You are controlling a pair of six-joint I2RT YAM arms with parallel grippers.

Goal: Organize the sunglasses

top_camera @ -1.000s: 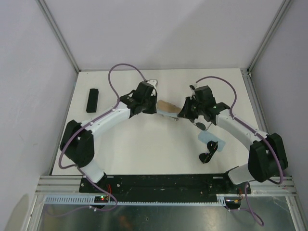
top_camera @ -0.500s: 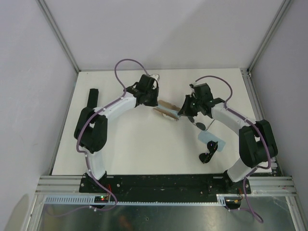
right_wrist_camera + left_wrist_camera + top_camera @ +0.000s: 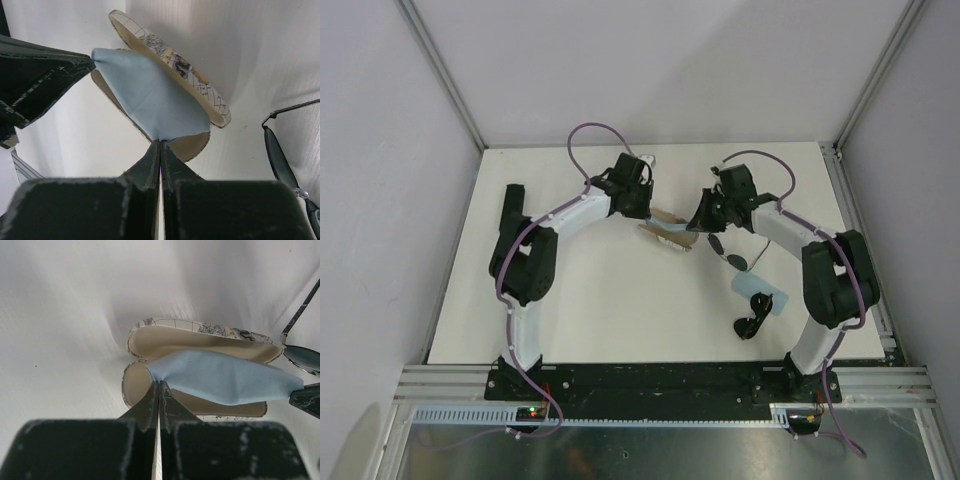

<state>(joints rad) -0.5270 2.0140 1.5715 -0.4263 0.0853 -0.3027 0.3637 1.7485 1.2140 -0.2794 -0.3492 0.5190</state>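
Observation:
The wire-frame sunglasses (image 3: 733, 256) lie on the table right of the open beige patterned case (image 3: 661, 236); they also show in the left wrist view (image 3: 303, 357) and the right wrist view (image 3: 279, 160). The chunky black sunglasses (image 3: 751, 322) lie nearer, at the edge of a second light blue cloth (image 3: 763, 293). My left gripper (image 3: 642, 208) (image 3: 159, 383) and right gripper (image 3: 703, 224) (image 3: 160, 141) are each shut on one end of a light blue cloth (image 3: 220, 377) (image 3: 145, 95), stretched just above the open case (image 3: 200, 337) (image 3: 170, 55).
The black oblong case (image 3: 510, 200) lies at the far left, partly behind my left arm. Walls with metal posts enclose the white table on three sides. The left gripper's fingers (image 3: 40, 75) show at the left of the right wrist view.
Both arms have lowered their elbows and drawn inward, and both grippers have moved slightly towards the far side. The blue cloth stays held between them over the case.

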